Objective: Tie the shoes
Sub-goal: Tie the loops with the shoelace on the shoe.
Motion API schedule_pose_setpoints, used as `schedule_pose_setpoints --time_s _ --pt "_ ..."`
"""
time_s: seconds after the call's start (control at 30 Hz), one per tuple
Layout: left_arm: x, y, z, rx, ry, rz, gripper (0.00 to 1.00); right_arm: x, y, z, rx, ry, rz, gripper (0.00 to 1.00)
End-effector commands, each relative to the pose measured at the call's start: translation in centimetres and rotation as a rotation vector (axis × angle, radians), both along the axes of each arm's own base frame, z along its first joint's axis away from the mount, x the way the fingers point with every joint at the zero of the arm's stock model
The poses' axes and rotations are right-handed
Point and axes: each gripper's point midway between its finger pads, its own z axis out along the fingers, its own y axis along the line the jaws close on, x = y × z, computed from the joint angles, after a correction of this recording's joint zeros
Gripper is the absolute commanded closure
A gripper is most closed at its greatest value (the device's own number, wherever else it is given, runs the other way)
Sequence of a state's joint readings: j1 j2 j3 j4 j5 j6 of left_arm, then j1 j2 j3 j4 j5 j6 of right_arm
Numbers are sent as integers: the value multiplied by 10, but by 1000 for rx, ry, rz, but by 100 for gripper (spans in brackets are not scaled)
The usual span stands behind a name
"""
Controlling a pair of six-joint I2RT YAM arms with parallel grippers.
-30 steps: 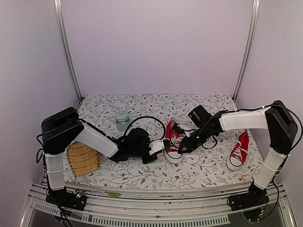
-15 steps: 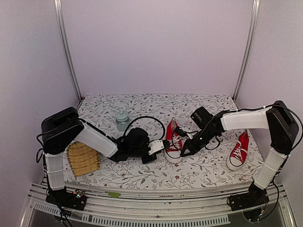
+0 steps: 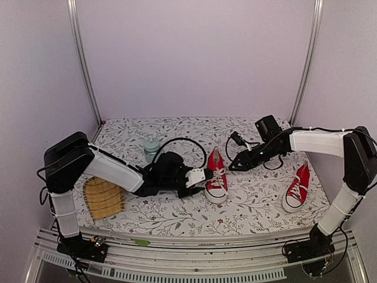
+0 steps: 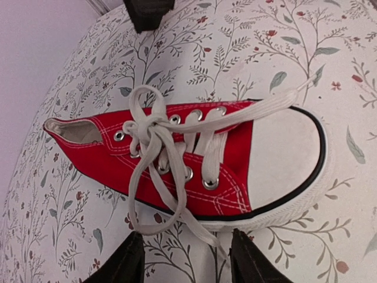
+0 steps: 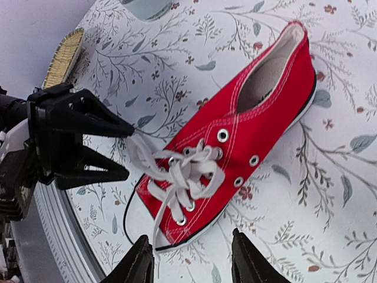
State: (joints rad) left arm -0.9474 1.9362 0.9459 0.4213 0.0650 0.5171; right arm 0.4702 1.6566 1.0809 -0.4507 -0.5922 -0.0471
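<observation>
Two small red sneakers with white laces and white toe caps sit on a floral-patterned surface [image 3: 177, 218]. The middle sneaker [image 3: 216, 177] lies near the centre, its toe pointing toward the arm bases. The other sneaker [image 3: 296, 188] lies well apart from it, near the right edge.

The middle sneaker's laces [image 4: 150, 127] are gathered into a loose knot over the eyelets. One lace end trails across the toe cap onto the surface. Another loops down beside the sole.

The left tool [image 3: 203, 175] sits low at this sneaker's left side with its fingers [image 5: 115, 127] apart. Their tips are just beside a lace loop; whether they touch it cannot be told. The right tool [image 3: 232, 167] is near the sneaker's right side, clear of it, with its fingers [image 5: 138, 262] also apart.

A pale bottle [image 3: 152, 148] stands behind the left arm. A woven mat [image 3: 103, 197] lies at the surface's left edge.
</observation>
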Motion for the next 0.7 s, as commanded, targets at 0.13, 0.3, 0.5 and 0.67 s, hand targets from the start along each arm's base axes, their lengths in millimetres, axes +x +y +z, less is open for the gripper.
schedule_pose_setpoints --time_s 0.13,0.3,0.5,0.67 --pt "20 -12 22 -40 -59 9 51 52 30 -2 120 -46 -41 44" --pt "27 -8 21 -24 -88 25 53 51 34 -20 118 -3 -23 46" --pt "32 -4 22 -2 -124 23 42 46 39 -32 130 49 1 57" --pt "29 -7 6 27 -134 -30 40 44 39 -34 129 57 6 60"
